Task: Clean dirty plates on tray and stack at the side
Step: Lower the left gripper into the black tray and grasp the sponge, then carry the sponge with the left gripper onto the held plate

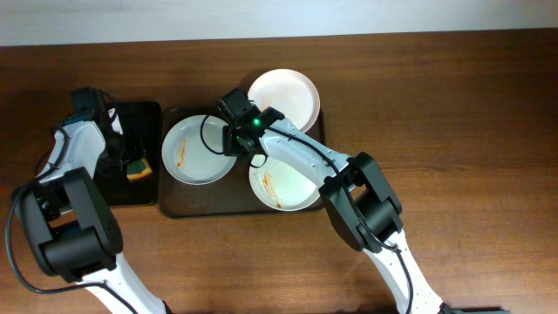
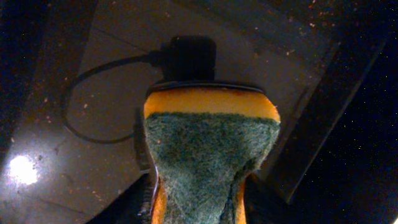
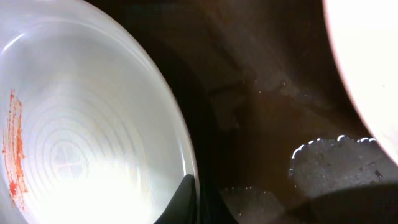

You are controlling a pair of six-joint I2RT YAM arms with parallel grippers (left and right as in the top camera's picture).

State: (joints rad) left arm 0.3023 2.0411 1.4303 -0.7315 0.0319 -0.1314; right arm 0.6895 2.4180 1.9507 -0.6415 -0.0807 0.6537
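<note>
on a brown wood table (image 1: 453, 105) below a pale wall strip (image 1: 279, 17): grey-brown tray (image 1: 187, 202) carrying three white plates, left (image 1: 196, 150) and lower right (image 1: 301, 190) smeared red, top (image 1: 283, 98) overlapping the far rim. left gripper (image 2: 199, 199) pinching a sponge (image 2: 211, 155) over the black tray (image 1: 144, 118). right gripper (image 3: 211, 202) at the left plate's edge, spread impossible to tell.

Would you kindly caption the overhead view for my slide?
Left hand holds a sponge at the black tray; right hand beside a smeared plate on the larger tray.
</note>
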